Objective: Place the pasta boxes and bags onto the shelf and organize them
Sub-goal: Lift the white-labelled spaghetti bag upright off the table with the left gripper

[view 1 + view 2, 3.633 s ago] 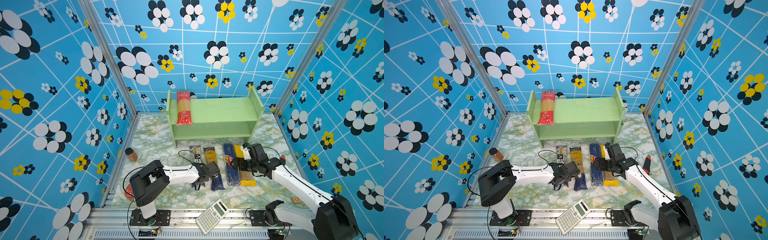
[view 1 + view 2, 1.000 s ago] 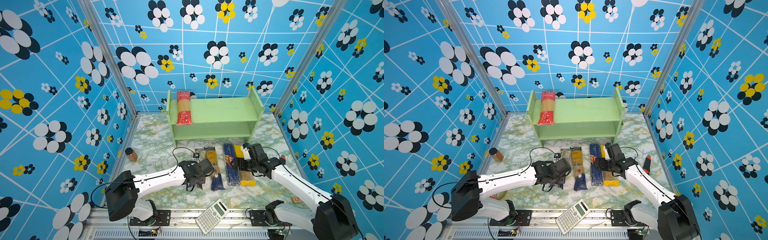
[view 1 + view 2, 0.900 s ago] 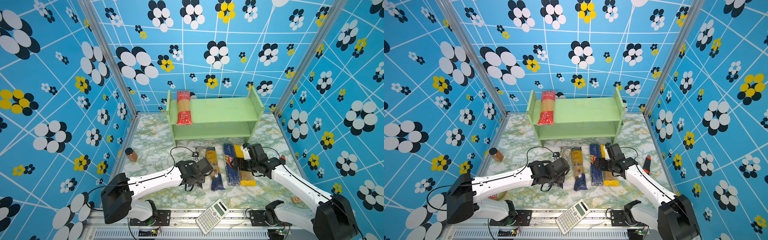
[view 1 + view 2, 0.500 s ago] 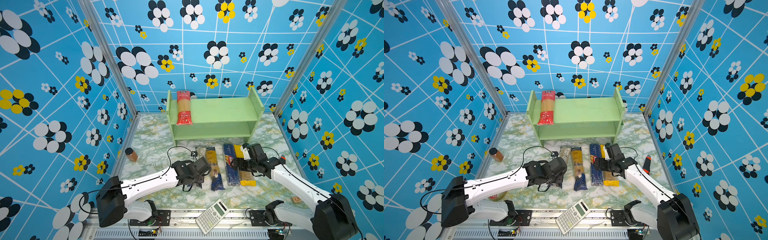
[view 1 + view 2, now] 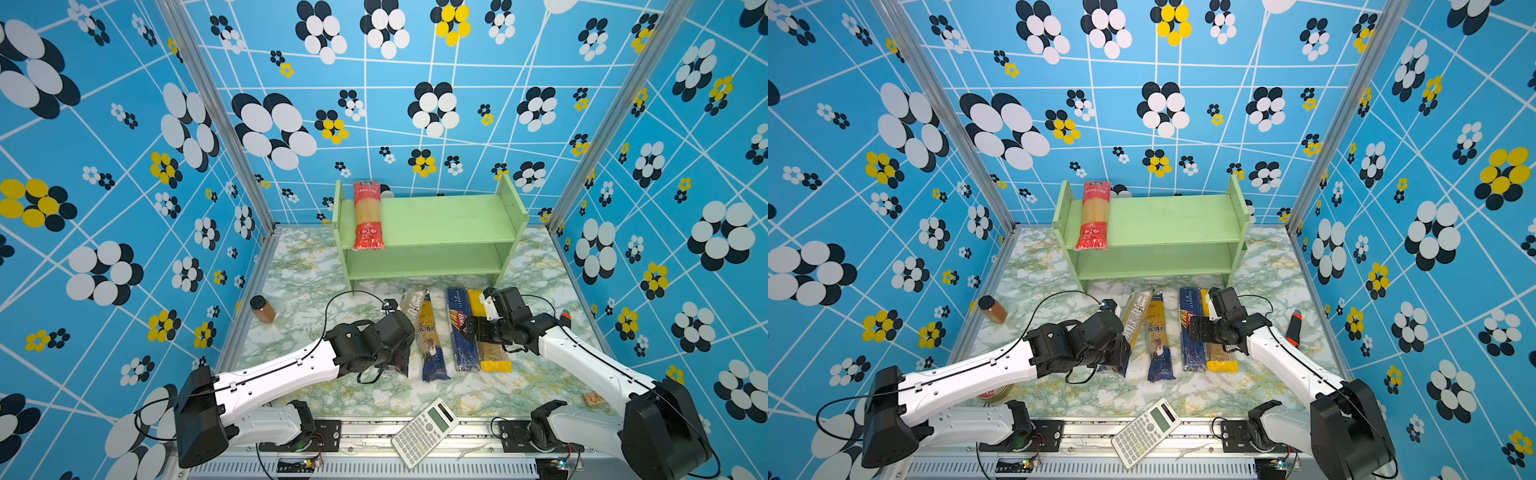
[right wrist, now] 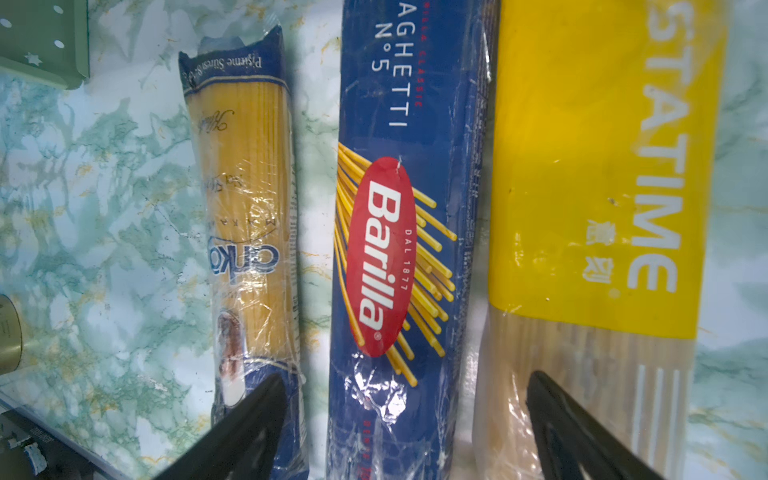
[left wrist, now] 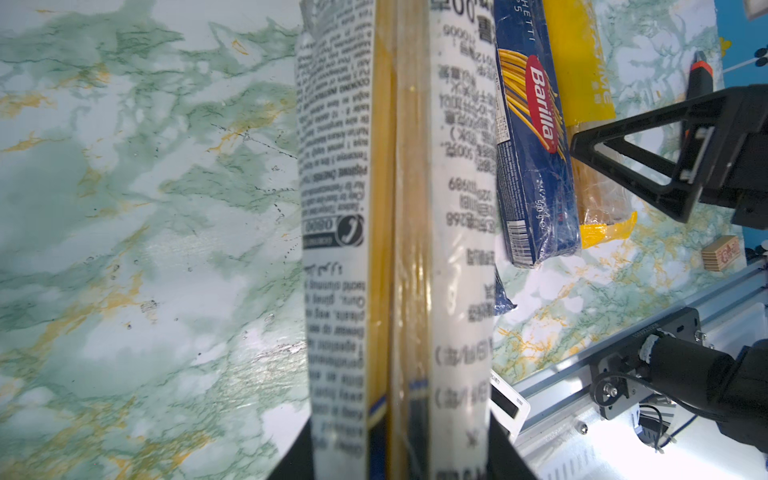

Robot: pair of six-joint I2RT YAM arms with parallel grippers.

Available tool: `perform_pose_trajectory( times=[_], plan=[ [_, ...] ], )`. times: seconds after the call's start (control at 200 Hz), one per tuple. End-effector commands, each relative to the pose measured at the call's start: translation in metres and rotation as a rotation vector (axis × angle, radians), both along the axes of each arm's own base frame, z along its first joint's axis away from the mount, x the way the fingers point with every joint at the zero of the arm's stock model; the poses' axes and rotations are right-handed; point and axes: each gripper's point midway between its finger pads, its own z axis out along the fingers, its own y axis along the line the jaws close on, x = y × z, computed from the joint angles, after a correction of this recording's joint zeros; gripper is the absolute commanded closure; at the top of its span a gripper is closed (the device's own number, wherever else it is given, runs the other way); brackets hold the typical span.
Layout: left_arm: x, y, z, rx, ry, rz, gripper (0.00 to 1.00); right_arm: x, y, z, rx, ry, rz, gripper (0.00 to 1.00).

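Marble-patterned worktop (image 5: 299, 266) fills the floor of the blue flowered booth, with the green shelf (image 5: 436, 220) at the back. One red-ended bag (image 5: 368, 216) already lies front to back at the left end of the top tier, its end just over the front edge. I read that as the start of a row, with room left alongside.

My left tool (image 7: 399, 461) is clamped on the near end of the clear bag (image 5: 413, 303), across its narrow width, probably so the long pack can be carried lengthwise. My right tool (image 6: 407, 415) stands wide open with a finger either side of the dark blue box (image 5: 459, 328), gripping nothing. The yellow-navy bag (image 5: 432, 336) lies between the clear bag and the box, and the yellow bag (image 5: 492, 353) just beyond the box.

Compared with a few seconds ago, the left arm has lifted. The clear bag now slants, its far end leaning toward the yellow-navy bag. The right arm has not moved.
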Motion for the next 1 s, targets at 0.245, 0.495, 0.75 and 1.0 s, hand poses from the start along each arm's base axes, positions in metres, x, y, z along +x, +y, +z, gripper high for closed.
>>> perform_pose_trajectory(
  times=[0.245,0.495,0.75,1.0],
  plan=[
    [0.006,-0.034,0.075,-0.252,-0.136,-0.093,1.0,0.001,0.004,0.0,0.014,0.002,0.002,0.08],
    [0.006,-0.039,0.101,-0.327,-0.175,-0.108,1.0,0.0,0.003,-0.002,0.013,0.004,-0.004,0.08],
    [0.01,-0.039,0.135,-0.379,-0.247,-0.109,1.0,0.001,0.005,-0.002,0.019,0.003,0.005,0.08],
    [0.017,-0.045,0.172,-0.408,-0.34,-0.14,1.0,0.001,0.005,-0.004,0.014,0.01,0.005,0.08]
  ],
)
